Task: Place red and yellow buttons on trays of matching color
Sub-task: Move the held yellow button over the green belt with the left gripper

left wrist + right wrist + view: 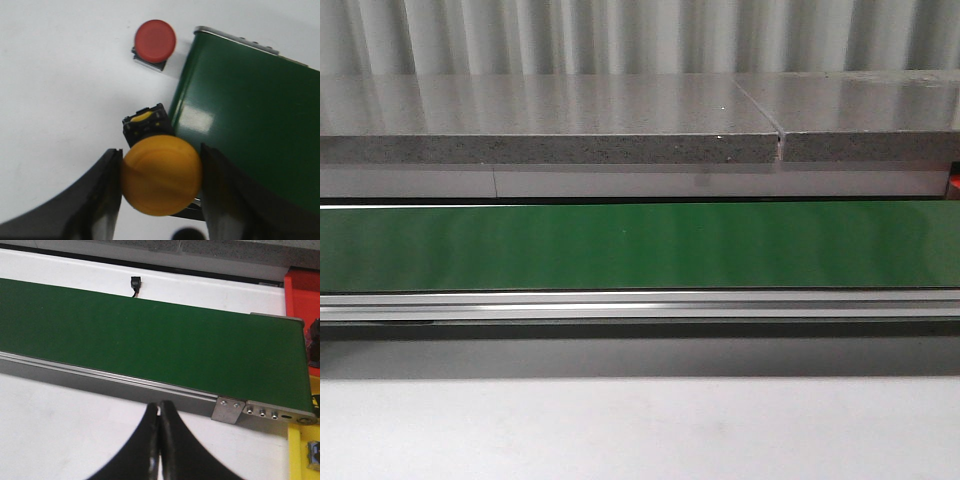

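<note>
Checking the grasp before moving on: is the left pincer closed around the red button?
No, the left pincer grips the yellow button; the red button sits apart on the table.

From the front camera I see neither of my arms, and the green belt (640, 245) runs off both sides of that picture.

At my left wrist, the yellow button (161, 182) hides most of its own black base (145, 122), and its lower rim drops into shadow between my fingers (97, 200), which are themselves cut by the frame's edge. The red button (155, 41) covers nearly all of its grey base.

At my right wrist, the red tray (302, 292) and the yellow tray (300, 452) show only as slivers at the picture's edge, their contents too cropped to name. A small black item (135, 284) beyond the belt is too small to identify.
</note>
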